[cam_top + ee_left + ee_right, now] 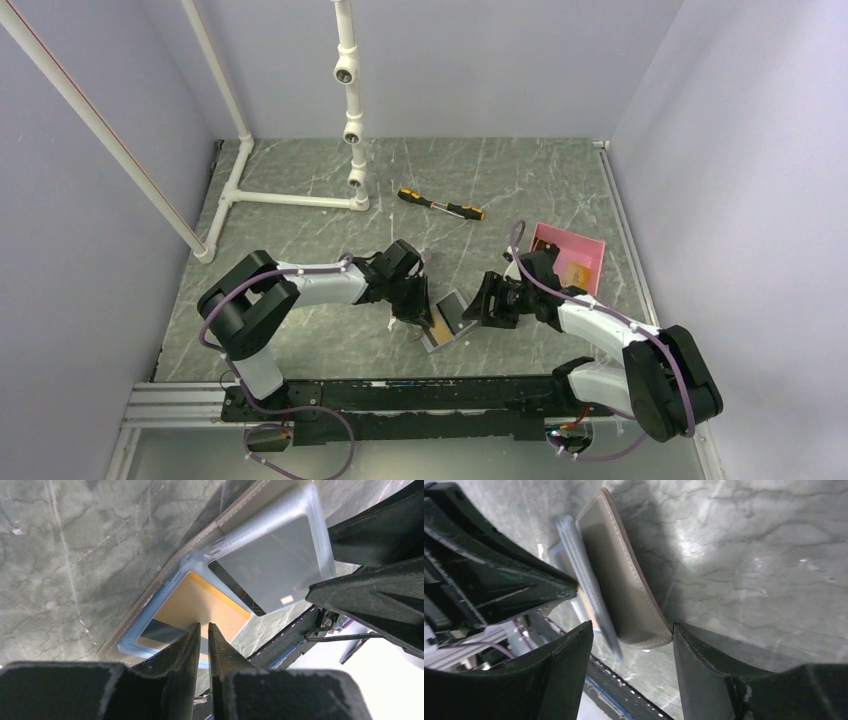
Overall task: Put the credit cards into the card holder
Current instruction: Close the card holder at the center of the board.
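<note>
Looking at the counter [300, 200], you see the open card holder [447, 318] between both arms. The left end effector [204, 630], nearly closed, is over the face of an orange card [200, 607] lying in its pocket. The right end effector [631, 630] stands half open around the raised flap's edge.

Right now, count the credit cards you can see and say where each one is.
2. An orange card lies in the open card holder under the left gripper; another tan card sits in the pink tray. More may be hidden.
</note>
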Controlling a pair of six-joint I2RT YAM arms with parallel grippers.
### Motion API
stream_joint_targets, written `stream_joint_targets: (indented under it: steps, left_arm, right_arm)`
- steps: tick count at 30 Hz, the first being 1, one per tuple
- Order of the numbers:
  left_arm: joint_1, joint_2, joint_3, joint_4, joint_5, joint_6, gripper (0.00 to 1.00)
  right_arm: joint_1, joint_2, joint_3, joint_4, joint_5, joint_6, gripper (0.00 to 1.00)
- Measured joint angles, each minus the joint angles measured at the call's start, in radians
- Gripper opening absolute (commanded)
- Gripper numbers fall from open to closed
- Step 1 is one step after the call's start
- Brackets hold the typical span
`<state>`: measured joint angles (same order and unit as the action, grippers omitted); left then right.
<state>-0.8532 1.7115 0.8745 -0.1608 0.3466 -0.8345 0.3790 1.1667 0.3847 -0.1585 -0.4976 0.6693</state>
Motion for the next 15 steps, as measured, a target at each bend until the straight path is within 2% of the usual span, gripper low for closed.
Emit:
stream_joint_targets:
  steps: [11,15]
  left_arm:
    - [0.000,-0.002,-0.022,0.045,0.013,-0.010,0.19]
    - [0.000,-0.005,-0.021,0.043,0.014,-0.009,0.29]
  right_arm:
    - [0.005,-0.075,-0.057,0.208,-0.173,0.162,0.63]
    - [0.014,-0.079,-0.057,0.262,-0.201,0.177,0.61]
